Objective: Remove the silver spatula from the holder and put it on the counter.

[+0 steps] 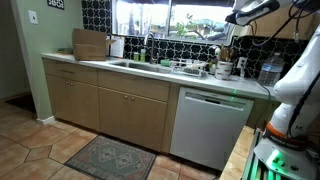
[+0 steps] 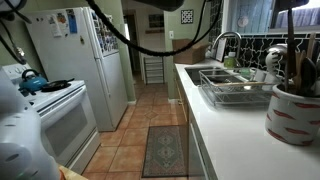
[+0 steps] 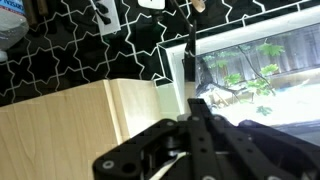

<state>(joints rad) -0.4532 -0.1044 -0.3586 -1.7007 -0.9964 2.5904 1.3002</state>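
The pale counter (image 1: 150,72) runs under the window and also shows in an exterior view (image 2: 235,135). A white holder with red marks (image 2: 294,112) stands on it at the near right, with several dark and silvery utensils (image 2: 284,58) upright in it. I cannot tell which one is the silver spatula. My gripper (image 1: 247,14) hangs high above the counter's right end, apart from the holder. In the wrist view its black fingers (image 3: 197,103) are closed together with a long, thin utensil between them, facing the window and the black tiles.
A sink with a faucet (image 2: 225,45) and a wire dish rack (image 2: 236,92) sit beyond the holder. A cardboard box (image 1: 90,43) stands at the counter's far end. The fridge (image 2: 78,70) and stove (image 2: 50,115) face the counter. A rug (image 2: 165,150) lies on the floor.
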